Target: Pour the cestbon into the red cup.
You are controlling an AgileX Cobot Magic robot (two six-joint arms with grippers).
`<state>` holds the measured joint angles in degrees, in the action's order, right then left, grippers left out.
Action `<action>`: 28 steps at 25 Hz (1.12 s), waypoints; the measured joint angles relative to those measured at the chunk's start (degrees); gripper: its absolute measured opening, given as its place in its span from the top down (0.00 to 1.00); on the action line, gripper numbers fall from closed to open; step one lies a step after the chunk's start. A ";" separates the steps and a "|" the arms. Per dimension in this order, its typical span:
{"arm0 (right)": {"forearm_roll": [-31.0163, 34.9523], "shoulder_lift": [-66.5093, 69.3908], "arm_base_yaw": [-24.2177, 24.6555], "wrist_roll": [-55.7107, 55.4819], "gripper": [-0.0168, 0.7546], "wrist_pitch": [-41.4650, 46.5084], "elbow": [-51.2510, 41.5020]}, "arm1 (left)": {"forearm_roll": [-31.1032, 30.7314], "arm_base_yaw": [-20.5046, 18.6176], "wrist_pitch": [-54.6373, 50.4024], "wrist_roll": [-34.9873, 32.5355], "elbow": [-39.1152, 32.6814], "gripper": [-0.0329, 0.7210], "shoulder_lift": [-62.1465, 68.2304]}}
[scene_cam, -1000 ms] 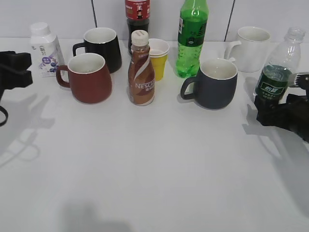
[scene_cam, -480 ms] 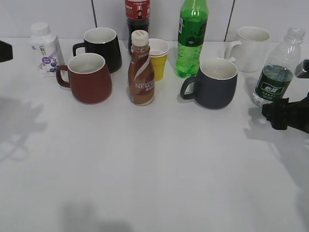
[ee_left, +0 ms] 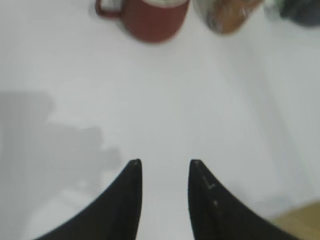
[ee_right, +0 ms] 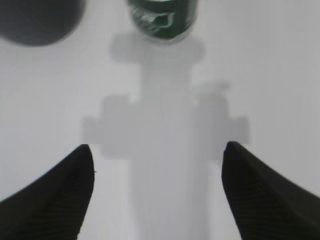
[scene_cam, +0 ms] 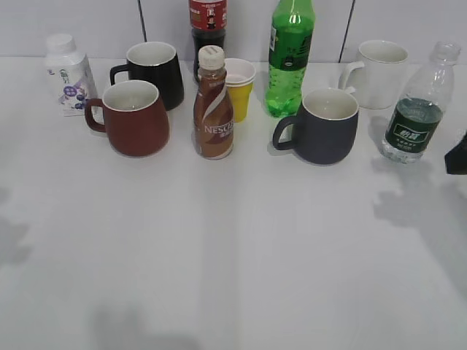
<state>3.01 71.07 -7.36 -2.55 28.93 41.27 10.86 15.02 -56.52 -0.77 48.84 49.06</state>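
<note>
The cestbon (scene_cam: 418, 109) stands uncapped at the table's (scene_cam: 233, 255) right edge, far from the red cup (scene_cam: 131, 117). Thin and light, it likely dents; take the labelled waist. The right end effector (ee_right: 157, 192) gapes wide, the left end effector (ee_left: 165, 172) narrowly parted, both empty.

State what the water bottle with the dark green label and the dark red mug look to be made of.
The water bottle: clear, thin plastic, likely; see-through ribbed body, glossy green label. The dark red mug: probably glazed ceramic; thick rounded wall, opaque red outside, white inside.

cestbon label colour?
Dark green with white marks on the cestbon; clearest in the exterior view.
</note>
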 joint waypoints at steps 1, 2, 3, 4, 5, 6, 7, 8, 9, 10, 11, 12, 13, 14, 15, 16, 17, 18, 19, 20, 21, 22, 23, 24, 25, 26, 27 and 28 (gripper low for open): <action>1.97 -2.06 0.00 2.55 0.21 3.96 1.22 | -0.23 0.00 -1.98 0.00 0.00 0.64 -1.60; 3.73 -3.82 0.00 4.77 0.21 6.94 1.99 | -0.56 0.00 -3.79 0.00 0.03 0.64 -4.26; 5.68 -6.03 0.00 6.53 0.21 10.23 2.69 | -0.69 0.00 -5.02 0.00 0.07 0.64 -5.44; 7.36 -8.39 0.00 8.16 0.21 13.04 3.07 | -1.04 0.00 -6.54 0.00 0.07 0.64 -6.75; 8.53 -10.88 0.00 9.18 0.21 15.21 3.17 | -1.62 0.00 -7.97 0.00 0.07 0.64 -8.00; 9.47 -13.04 0.00 9.80 0.21 17.73 3.21 | -2.18 0.00 -9.32 0.00 0.02 0.64 -9.45; 9.99 -15.67 0.00 10.10 0.21 20.11 3.21 | -2.55 0.00 -10.29 0.00 -0.02 0.64 -10.84; 10.18 -18.43 0.00 10.33 0.21 22.22 3.21 | -2.85 0.00 -11.01 0.00 -0.29 0.64 -12.66; 10.25 -20.77 0.00 10.50 0.21 23.74 3.21 | -3.09 0.00 -11.35 0.00 -0.92 0.64 -14.68; 10.31 -23.68 0.00 10.57 0.21 25.36 3.21 | -3.22 0.00 -11.56 0.00 -1.83 0.64 -16.81; 10.31 -27.40 0.00 10.73 0.21 26.74 3.21 | -3.22 0.00 -11.63 0.00 -2.76 0.64 -18.56; 10.25 -29.95 0.00 10.79 0.21 27.87 3.21 | -3.10 0.00 -11.75 0.00 -4.02 0.64 -20.65; 9.77 -31.89 0.00 10.86 0.21 29.19 3.34 | -2.99 0.00 -11.82 0.00 -5.40 0.64 -22.65; 9.20 -34.17 0.00 10.86 0.21 30.56 3.39 | -2.99 0.00 -12.03 0.00 -6.57 0.64 -24.26; 8.67 -36.38 0.00 10.90 0.21 31.64 3.39 | -3.18 0.00 -12.17 0.00 -7.90 0.64 -26.02; 8.39 -38.10 0.00 10.90 0.21 32.60 3.39 | -3.67 0.00 -12.30 0.00 -9.13 0.64 -27.62; 8.27 -39.97 0.00 10.90 0.21 33.45 3.39 | -4.19 0.00 -12.36 -0.22 -10.25 0.64 -29.09; 8.27 -41.66 0.00 10.90 0.21 33.97 3.39 | -4.46 0.00 -12.44 -0.79 -11.09 0.64 -30.18; 8.27 -43.13 0.00 10.90 0.21 34.20 3.39 | -4.53 0.00 -12.49 -1.90 -12.08 0.64 -31.30; 8.22 -44.20 0.00 10.90 0.21 34.26 3.07 | -4.58 0.00 -12.43 -2.67 -13.09 0.64 -32.33; 8.22 -45.30 0.00 10.90 0.21 34.30 2.44 | -4.58 0.00 -12.23 -3.10 -14.00 0.64 -33.12; 8.22 -46.18 0.00 10.90 0.21 34.38 1.58 | -4.58 0.00 -11.73 -3.35 -15.19 0.64 -33.97; 8.22 -46.80 0.00 10.85 0.21 34.45 0.72 | -4.64 0.00 -11.28 -3.54 -15.98 0.64 -34.53; 8.22 -47.42 0.00 10.77 0.21 34.53 -0.47 | -4.64 0.00 -10.58 -3.73 -16.25 0.64 -34.88; 8.16 -48.00 0.00 10.77 0.21 34.53 -1.71 | -4.69 0.00 -9.72 -3.79 -16.48 0.64 -35.08; 8.08 -48.58 0.00 10.77 0.21 34.53 -2.73 | -4.69 0.00 -8.78 -3.93 -16.65 0.64 -35.13; 7.60 -49.11 0.00 10.71 0.21 34.25 -3.89 | -4.69 0.00 -7.55 -3.97 -17.08 0.64 -35.13; 6.91 -49.72 0.00 10.71 0.21 33.80 -5.04 | -4.69 0.00 -6.41 -4.07 -17.66 0.64 -35.13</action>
<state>9.92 21.35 -7.36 8.16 62.73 36.24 6.17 15.02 -62.93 -4.84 31.17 13.93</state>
